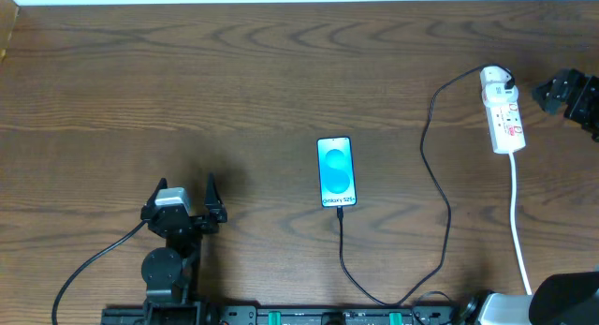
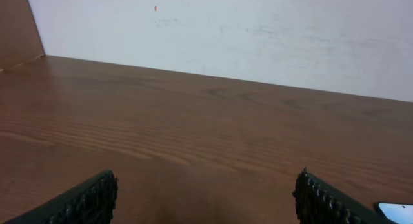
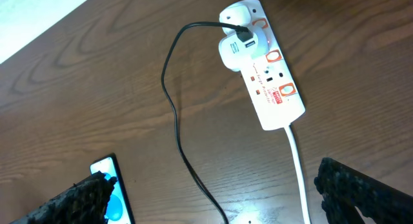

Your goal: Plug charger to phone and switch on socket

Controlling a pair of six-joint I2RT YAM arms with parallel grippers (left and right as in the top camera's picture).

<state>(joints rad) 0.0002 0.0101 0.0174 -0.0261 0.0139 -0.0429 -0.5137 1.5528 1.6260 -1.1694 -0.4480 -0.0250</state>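
Note:
The phone (image 1: 337, 171) lies flat mid-table with its blue screen up; it also shows in the right wrist view (image 3: 115, 188). The charger's black cable (image 1: 440, 213) meets the phone's near short end, loops right, and ends at the white adapter (image 3: 233, 50). The adapter sits in the far end of the socket strip (image 1: 505, 119), which also shows in the right wrist view (image 3: 274, 88). My right gripper (image 1: 547, 91) is open and empty, just right of the strip and above it (image 3: 219, 198). My left gripper (image 1: 184, 189) is open and empty, far left of the phone (image 2: 206, 201).
The strip's white cord (image 1: 518, 222) runs toward the front edge on the right. The table (image 1: 234, 81) is brown wood with a white wall behind it. A corner of the phone (image 2: 395, 211) shows at the lower right of the left wrist view.

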